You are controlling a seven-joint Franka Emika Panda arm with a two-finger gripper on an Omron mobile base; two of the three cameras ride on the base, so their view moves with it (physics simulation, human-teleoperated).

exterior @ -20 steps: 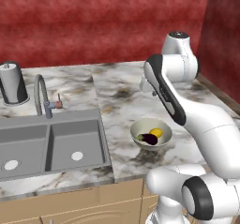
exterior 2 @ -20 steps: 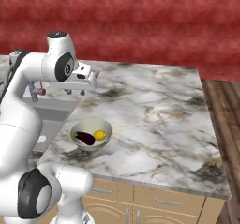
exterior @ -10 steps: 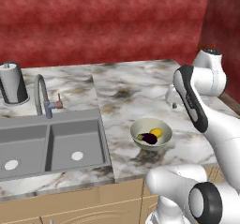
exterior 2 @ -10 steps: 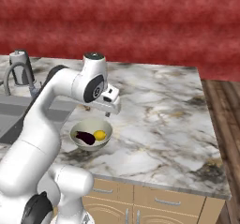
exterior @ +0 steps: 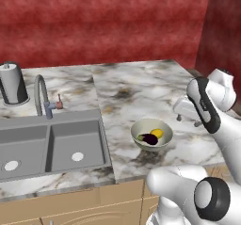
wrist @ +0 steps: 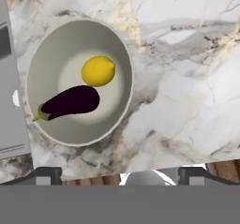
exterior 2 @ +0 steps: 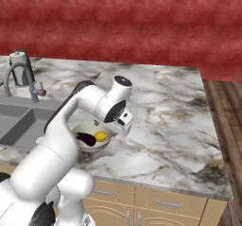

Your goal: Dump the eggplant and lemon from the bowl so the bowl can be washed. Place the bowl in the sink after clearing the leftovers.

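The pale grey-white bowl (exterior: 141,129) stands on the marble counter right of the sink (exterior: 28,146). Inside it lie the dark purple eggplant (exterior: 149,139) and the yellow lemon (exterior: 157,133), side by side. In the hand view I look down on the bowl (wrist: 70,45), the lemon (wrist: 98,71) and the eggplant (wrist: 70,102), whose green stem points toward the sink's edge (wrist: 11,78). My gripper (wrist: 120,175) is open, its tips wide apart, holding nothing. It hovers above the counter just to the right of the bowl (exterior 2: 78,127).
A curved grey faucet (exterior: 41,94) and a paper towel roll on a dark holder (exterior: 14,83) stand behind the double-basin sink. Bare marble counter (exterior 2: 165,102) stretches right of the bowl to its edge, with wooden floor (exterior 2: 227,126) beyond.
The arm has swung right across the counter and come down, bringing the hand over the spot beside the bowl. Bowl, eggplant and lemon have not moved.
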